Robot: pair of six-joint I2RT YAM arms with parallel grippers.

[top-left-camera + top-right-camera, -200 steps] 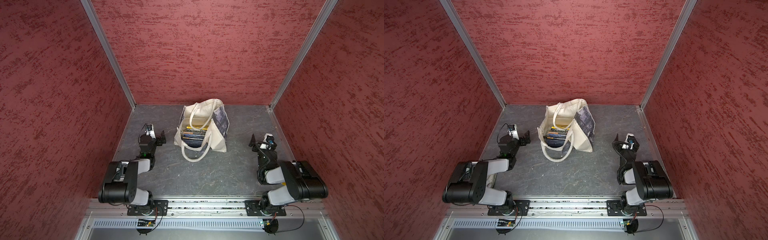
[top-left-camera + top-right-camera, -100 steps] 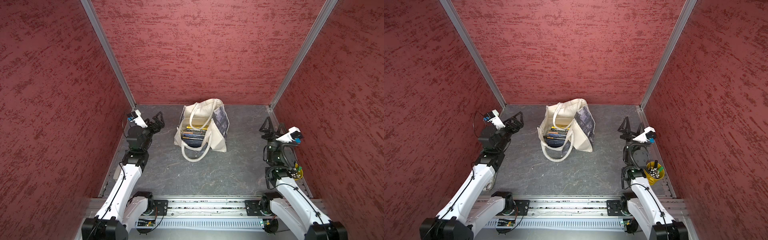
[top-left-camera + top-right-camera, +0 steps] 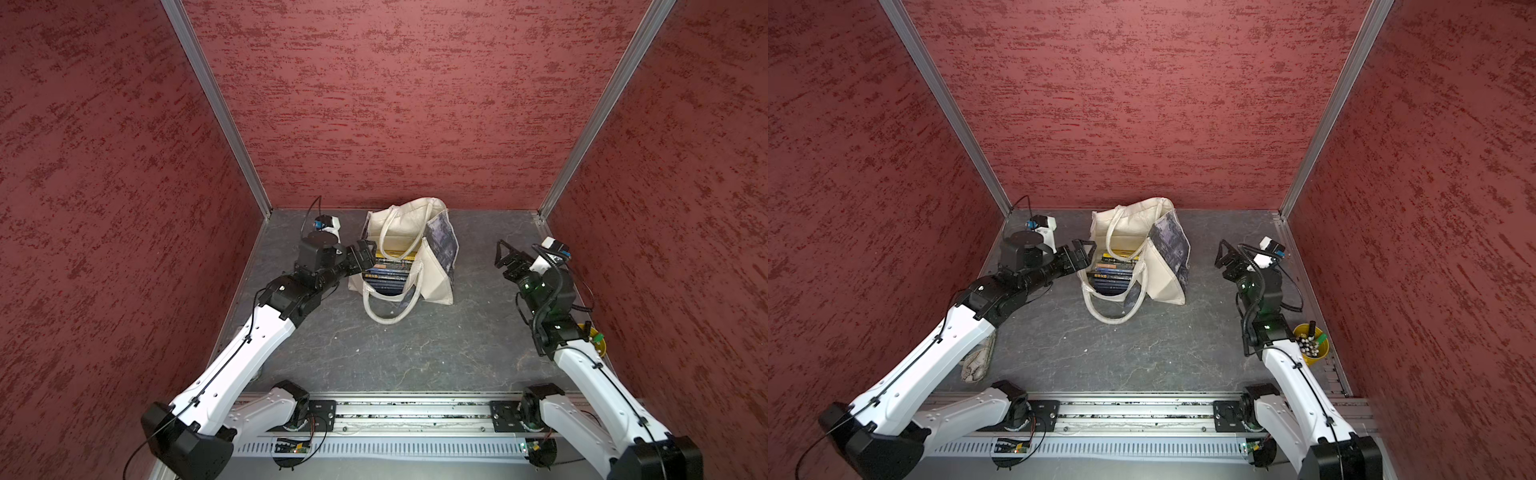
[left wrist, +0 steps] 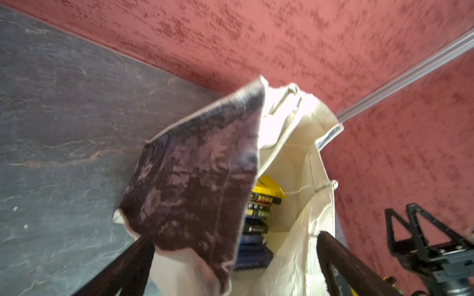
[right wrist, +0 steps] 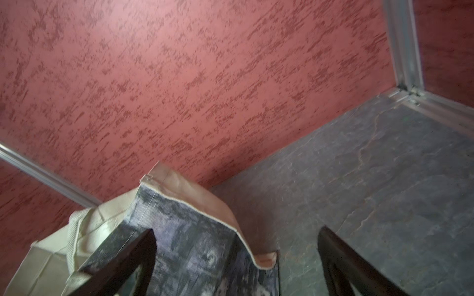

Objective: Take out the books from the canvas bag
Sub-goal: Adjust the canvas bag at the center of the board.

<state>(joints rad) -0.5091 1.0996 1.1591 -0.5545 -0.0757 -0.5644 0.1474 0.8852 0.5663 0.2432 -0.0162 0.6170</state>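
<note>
— How many bags and books?

— One canvas bag (image 3: 436, 286), standing open on the table near the middle of the back wall. It has two loop handles (image 3: 386, 318), one drooping forward onto the table and one upright. The books (image 3: 388, 276) are all inside, stacked with spines showing. I count at least six, mostly navy, with a yellow one at the back. The exact number I cannot tell.

— The grippers?

— Two. The left gripper (image 3: 365, 257) is at the bag's left rim with its fingers spread wide and nothing pinched. Whether it touches the canvas I cannot tell. The right gripper (image 3: 505, 253) is well apart on the bag's other side, spread too and empty.

— Anything else?

— One yellow bucket (image 3: 1310, 343) of pens beside the right arm, and one pale mottled bundle (image 3: 978, 361) under the left arm.

— The room?

— A dark grey, pale-veined table (image 3: 415, 353), three red textured walls (image 3: 395, 104) and two metal corner posts (image 3: 216, 112).
</note>
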